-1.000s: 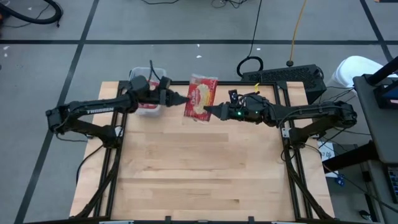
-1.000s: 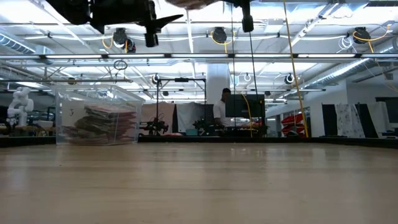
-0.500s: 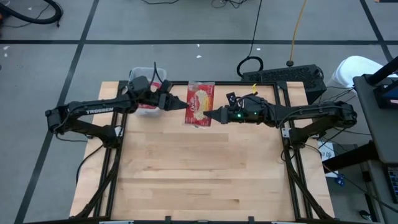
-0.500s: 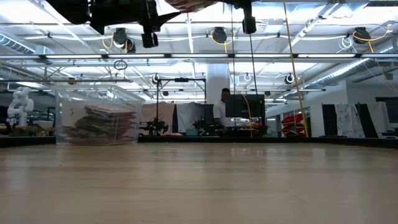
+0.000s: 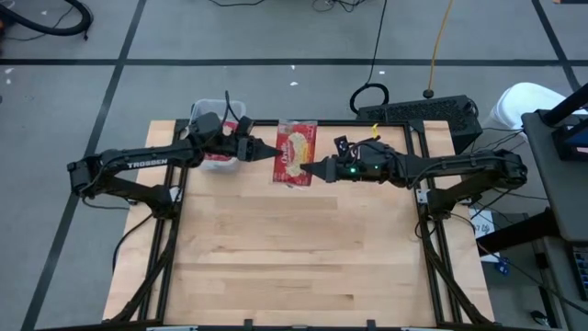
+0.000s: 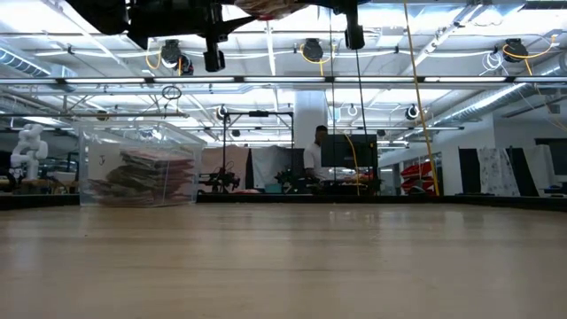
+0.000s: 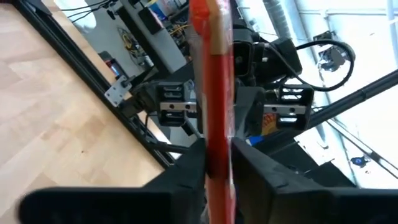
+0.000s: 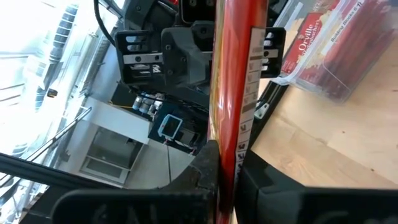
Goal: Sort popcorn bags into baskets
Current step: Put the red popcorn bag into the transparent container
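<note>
One popcorn bag [image 5: 296, 147], red with a yellow popcorn picture facing up, hangs high over the far middle of the table between both grippers. My left gripper [image 5: 277, 152] is still closing on its left edge and my right gripper [image 5: 305, 168] is shut on its right edge. The clear plastic basket [image 5: 219, 112] stands on the table's far left corner, behind my left arm. Several red packets [image 6: 146, 173] lie stacked inside it. In the low view only the bag's underside [image 6: 270, 7] shows at the picture's top. My left gripper is closing on the bag's left long edge [image 7: 214, 143] about halfway along, between its two fingers, coming level from the table's left. The bag is lifted clear of the table, lying about flat. My right gripper pinches the bag's right edge [image 8: 229, 134] close to its near corner, between its two fingers, coming level from the table's right. The bag spans the gap between the two grippers, face up.
A black keyboard-like unit [image 5: 418, 112] with cables sits just past the table's far right edge. The near and middle parts of the wooden table [image 5: 294, 257] are bare. A person [image 6: 314, 155] stands in the room far behind the table.
The bag, held by my right gripper, has swung from a slant to lie square with the table. My left gripper has partly closed around the bag's left edge. Neither arm has shifted much.
</note>
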Motion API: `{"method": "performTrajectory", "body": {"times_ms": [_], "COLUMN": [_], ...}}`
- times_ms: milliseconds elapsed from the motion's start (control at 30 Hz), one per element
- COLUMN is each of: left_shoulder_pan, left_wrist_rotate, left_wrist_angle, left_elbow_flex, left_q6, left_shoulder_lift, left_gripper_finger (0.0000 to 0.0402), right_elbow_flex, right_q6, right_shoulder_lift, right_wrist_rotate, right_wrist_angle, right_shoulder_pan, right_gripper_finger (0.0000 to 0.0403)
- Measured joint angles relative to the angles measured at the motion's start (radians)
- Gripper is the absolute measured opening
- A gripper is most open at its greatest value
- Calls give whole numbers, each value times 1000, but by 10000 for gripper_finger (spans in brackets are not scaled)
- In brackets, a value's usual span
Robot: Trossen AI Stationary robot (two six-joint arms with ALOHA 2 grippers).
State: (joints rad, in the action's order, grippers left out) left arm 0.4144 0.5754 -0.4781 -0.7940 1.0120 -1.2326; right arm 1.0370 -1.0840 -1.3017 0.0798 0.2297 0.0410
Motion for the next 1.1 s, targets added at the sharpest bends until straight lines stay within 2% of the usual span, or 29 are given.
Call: {"method": "performTrajectory", "body": {"times_ms": [167, 333, 467, 667, 767, 900, 1100], "left_shoulder_pan": [-1, 23, 80, 208, 290, 400, 559], "left_wrist_rotate": [0, 13, 39, 140, 198, 262, 347], "left_wrist_angle": [-2, -1, -4, 10, 12, 65, 146], "left_elbow_flex": [1, 1, 2, 2, 2, 2, 2], "left_q6": [-9, -1, 31, 59, 75, 73, 71], "left_shoulder_lift": [-4, -4, 13, 44, 65, 94, 116], "left_gripper_finger": [16, 26, 21, 14, 17, 16, 16], "right_elbow_flex": [0, 1, 2, 2, 2, 2, 2], "right_q6": [0, -1, -8, -18, -30, -29, -5], "right_shoulder_lift": [0, -1, 0, 0, 0, 0, 0], "right_wrist_rotate": [1, 47, 52, 54, 55, 55, 53], "right_wrist_angle": [-15, -25, -33, -86, -136, -163, -174], "right_shoulder_pan": [0, 0, 11, 25, 32, 40, 56], "right_gripper_finger": [11, 18, 61, 150, 182, 202, 205]}}
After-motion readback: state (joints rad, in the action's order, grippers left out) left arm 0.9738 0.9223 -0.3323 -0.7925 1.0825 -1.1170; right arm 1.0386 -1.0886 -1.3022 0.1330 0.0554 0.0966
